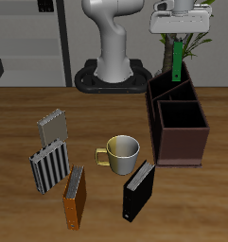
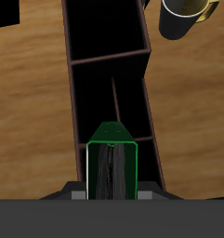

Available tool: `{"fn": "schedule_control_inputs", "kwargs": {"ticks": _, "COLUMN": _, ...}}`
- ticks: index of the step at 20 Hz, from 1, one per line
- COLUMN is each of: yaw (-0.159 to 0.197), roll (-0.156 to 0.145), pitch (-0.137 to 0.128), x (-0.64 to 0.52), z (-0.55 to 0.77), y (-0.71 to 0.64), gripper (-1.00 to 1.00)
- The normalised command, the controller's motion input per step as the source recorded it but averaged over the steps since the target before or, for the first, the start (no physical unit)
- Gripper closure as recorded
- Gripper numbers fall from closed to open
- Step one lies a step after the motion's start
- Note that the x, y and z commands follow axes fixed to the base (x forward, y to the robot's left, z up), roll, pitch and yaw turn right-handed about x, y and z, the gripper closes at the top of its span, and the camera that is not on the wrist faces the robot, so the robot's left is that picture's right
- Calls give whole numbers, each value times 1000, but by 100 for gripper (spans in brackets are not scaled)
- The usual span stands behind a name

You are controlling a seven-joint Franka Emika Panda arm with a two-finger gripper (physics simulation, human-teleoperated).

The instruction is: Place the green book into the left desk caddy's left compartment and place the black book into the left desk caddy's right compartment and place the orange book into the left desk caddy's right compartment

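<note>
My gripper (image 1: 178, 36) is shut on the upper end of the green book (image 1: 177, 60) and holds it upright over the taller back end of the left desk caddy (image 1: 182, 151). In the wrist view the green book (image 2: 112, 167) hangs end-on between the jaws of the gripper (image 2: 112, 189), above a narrow compartment of the caddy (image 2: 151, 102). The large squarish right compartment (image 1: 182, 115) at the caddy's lower front end is empty. The black book (image 1: 137, 189) and the orange book (image 1: 75, 197) stand near the table's front edge.
A yellow-handled mug (image 1: 122, 151) stands beside the caddy and also shows in the wrist view (image 2: 188, 17). A striped book and a grey book stand behind the orange book. A potted plant (image 1: 186, 38) stands behind the caddy.
</note>
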Motion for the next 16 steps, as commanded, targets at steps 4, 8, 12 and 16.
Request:
{"fn": "schedule_control_inputs", "kwargs": {"ticks": 4, "yaw": 22, "roll": 18, "pitch": -25, "x": -348, "z": -81, "y": 109, "gripper": 100}}
{"fn": "schedule_control_inputs", "kwargs": {"ticks": 8, "yaw": 6, "roll": 20, "pitch": 11, "x": -149, "z": -87, "y": 86, "gripper": 100}}
{"fn": "schedule_control_inputs", "kwargs": {"ticks": 12, "yaw": -3, "roll": -8, "pitch": -1, "x": -172, "z": -57, "y": 1, "gripper": 100}}
{"fn": "schedule_control_inputs", "kwargs": {"ticks": 16, "yaw": 19, "roll": 25, "pitch": 9, "x": -172, "z": -117, "y": 60, "gripper": 100}}
